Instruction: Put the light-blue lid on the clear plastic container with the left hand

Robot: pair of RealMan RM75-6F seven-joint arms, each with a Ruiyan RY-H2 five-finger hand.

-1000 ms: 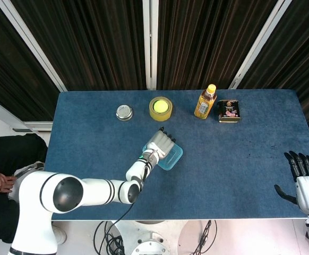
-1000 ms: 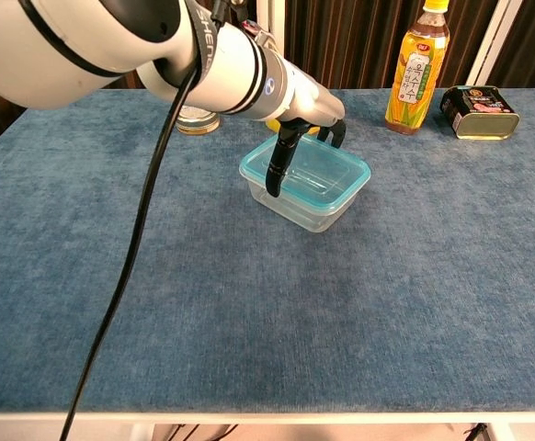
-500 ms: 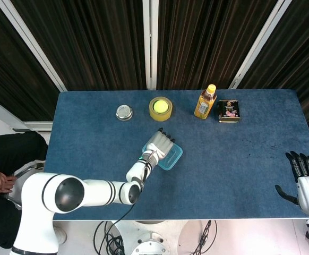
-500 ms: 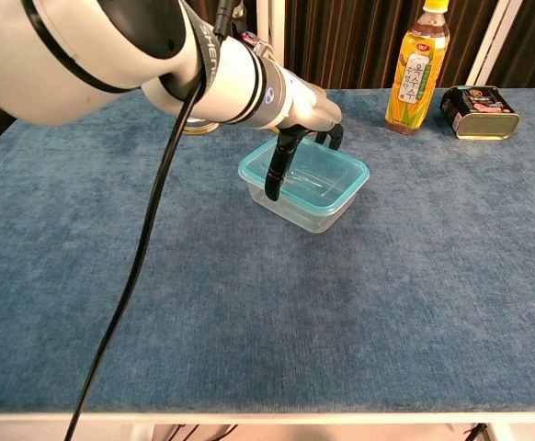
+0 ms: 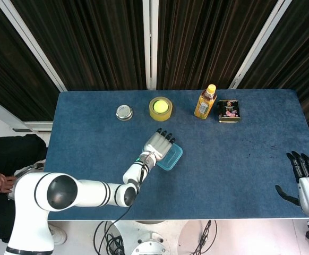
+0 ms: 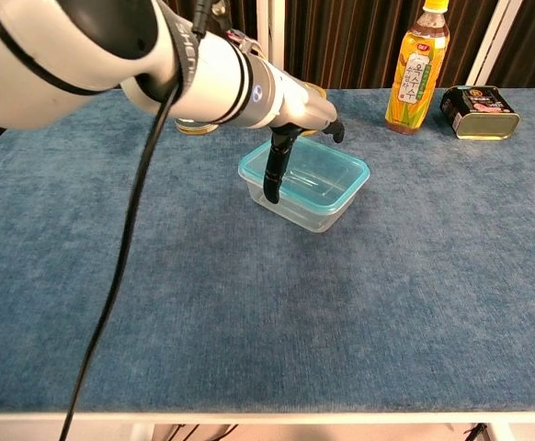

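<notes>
Light-blue lid [image 6: 315,172] sits on the clear plastic container [image 6: 297,208]; our left robot hand [image 5: 157,144] rests spread on it, grasping nothing; release remains.

- The robot's left hand [image 5: 156,144] lies over the near-left part of a light-blue rectangular plastic lid [image 5: 170,157] at the middle of the blue fabric-covered worktop [image 5: 239,154].
- Along the far edge stand a small round silver tin [image 5: 124,112], a yellow tape roll [image 5: 160,108], an orange-yellow drink bottle [image 5: 205,102] and a dark flat can [image 5: 229,111].
- The right hand [image 5: 306,179] hovers at the near-right corner, dark fingers apart.
</notes>
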